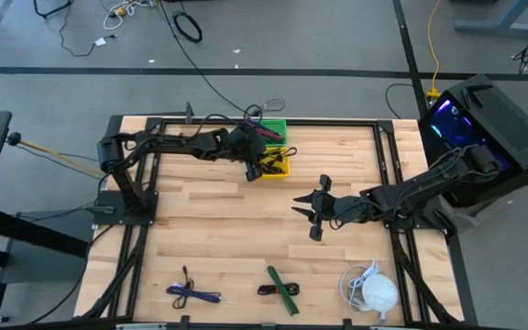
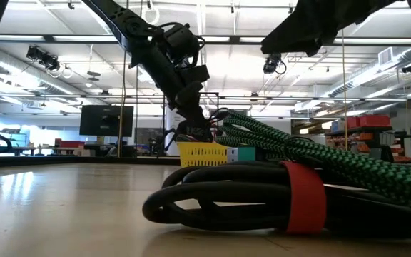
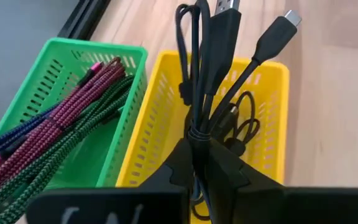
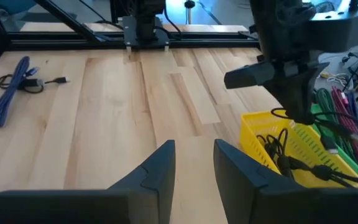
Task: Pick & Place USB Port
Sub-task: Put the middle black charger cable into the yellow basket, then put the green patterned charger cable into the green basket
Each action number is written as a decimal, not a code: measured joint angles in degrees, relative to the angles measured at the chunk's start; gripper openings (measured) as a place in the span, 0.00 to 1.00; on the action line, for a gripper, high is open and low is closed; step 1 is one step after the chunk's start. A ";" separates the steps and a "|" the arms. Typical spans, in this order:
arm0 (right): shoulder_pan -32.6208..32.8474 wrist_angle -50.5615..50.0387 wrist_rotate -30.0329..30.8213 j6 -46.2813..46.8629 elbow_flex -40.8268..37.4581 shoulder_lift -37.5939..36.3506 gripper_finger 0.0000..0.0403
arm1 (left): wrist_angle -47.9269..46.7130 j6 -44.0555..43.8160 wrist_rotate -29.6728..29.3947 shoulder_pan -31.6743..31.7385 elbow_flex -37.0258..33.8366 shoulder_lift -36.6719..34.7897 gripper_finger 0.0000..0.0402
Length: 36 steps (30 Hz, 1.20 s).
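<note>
**Inspector A:** Baskets, colours?

**Inspector B:** One green basket (image 3: 73, 74), one yellow basket (image 3: 160, 118), both with slotted walls. The green one holds braided cables (image 3: 61, 118) in maroon, dark green and blue, with pink plug tips.

**Inspector A:** The held item?

**Inspector B:** A plain black USB cable (image 3: 213, 56), smooth, with a silver plug end. The left gripper (image 3: 207, 171) is black, as is the right gripper (image 4: 194, 165).

**Inspector A:** Table surface?

**Inspector B:** Light wood table (image 1: 218, 238), pale planks with darker streaks, framed in black rails.

**Inspector A:** Loose items?

**Inspector B:** A blue-purple cable (image 1: 191, 294), a green braided cable (image 1: 282, 288) with a red strap, and a white cable bundle (image 1: 372, 290).
</note>
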 joint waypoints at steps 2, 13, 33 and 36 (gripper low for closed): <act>-0.08 1.18 1.25 -0.09 -1.02 0.01 0.28 | -0.06 -0.01 -0.04 0.00 0.00 0.00 0.08; -0.71 3.29 1.82 -0.74 -1.37 0.01 0.28 | -1.02 -1.72 3.01 -0.20 0.00 0.00 0.18; -0.71 3.33 -0.17 2.22 -1.37 0.01 0.28 | -3.26 -2.41 1.35 -0.13 0.00 -0.55 0.25; -0.69 3.37 -5.65 3.55 -1.37 0.01 0.28 | -8.74 -1.39 1.54 -0.13 0.04 -2.15 0.24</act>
